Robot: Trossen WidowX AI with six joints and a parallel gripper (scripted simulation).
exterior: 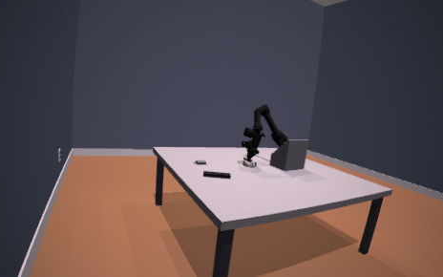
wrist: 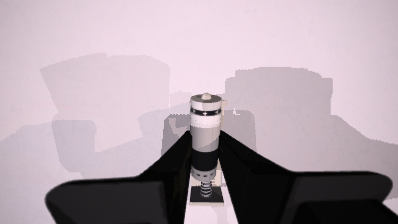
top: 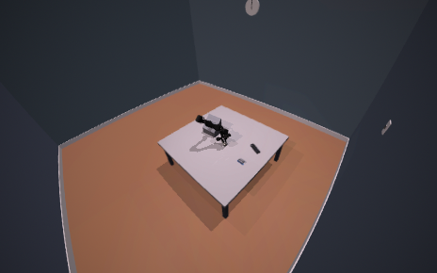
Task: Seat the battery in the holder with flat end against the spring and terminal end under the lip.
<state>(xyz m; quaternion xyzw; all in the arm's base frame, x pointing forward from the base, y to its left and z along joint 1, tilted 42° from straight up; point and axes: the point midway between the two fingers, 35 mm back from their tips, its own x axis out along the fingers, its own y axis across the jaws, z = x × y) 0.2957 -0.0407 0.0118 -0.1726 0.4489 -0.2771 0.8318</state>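
Note:
The gripper (wrist: 205, 140) (exterior: 249, 158) is shut on the battery, one black finger on each side of it. The battery (wrist: 205, 125) has a white and grey body with black bands. Its terminal end points to the top of the wrist view, with the end face visible, and its flat end is lower down. The pale holder (exterior: 249, 164) is on the table under the gripper. In the wrist view the battery covers most of the holder; its coiled spring (wrist: 206, 189) shows just below the flat end, in front of a dark plate. Contact with the spring or lip cannot be told.
A black bar (top: 255, 149) (exterior: 217, 175) lies on the white table (top: 221, 184) (exterior: 282, 196). A small grey-blue object (top: 241, 161) (exterior: 200, 162) lies near it. A grey block (exterior: 291, 155) stands at the arm's base. Shadows surround the holder in the wrist view.

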